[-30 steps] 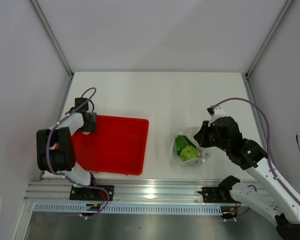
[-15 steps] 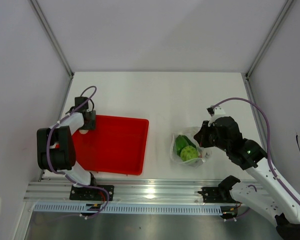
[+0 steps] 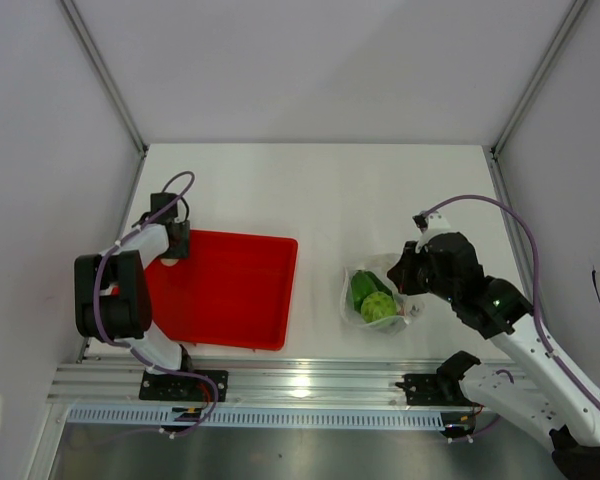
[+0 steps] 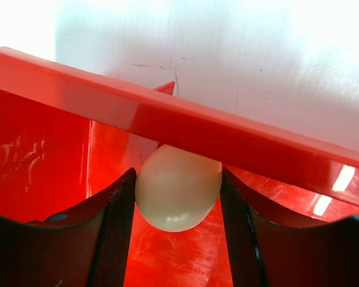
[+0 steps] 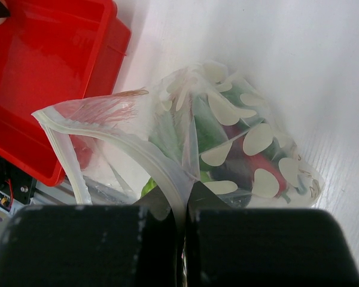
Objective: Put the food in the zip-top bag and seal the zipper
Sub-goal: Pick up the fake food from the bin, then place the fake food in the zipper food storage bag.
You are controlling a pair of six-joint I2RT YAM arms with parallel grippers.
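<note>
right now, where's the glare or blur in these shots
Left wrist view: white table blown out behind the red plastic tray, glare streak on its rim, pale round egg-like piece sharp. Right wrist view: black right gripper blurred, clear crinkly zip-top bag sharp. Top view: evenly lit.

Robotics lab test cell, seen from above. Plain white wall panels (image 3: 320, 60) close in a white table (image 3: 320, 190) at 9, 12 and 3 o'clock, joined by aluminium corner posts (image 3: 105, 75). At 6 o'clock an aluminium rail (image 3: 300, 380) carries the bolted bases of the left arm (image 3: 110, 295) and right arm (image 3: 495, 305), with a slotted cable duct (image 3: 280, 414) beside it.
</note>
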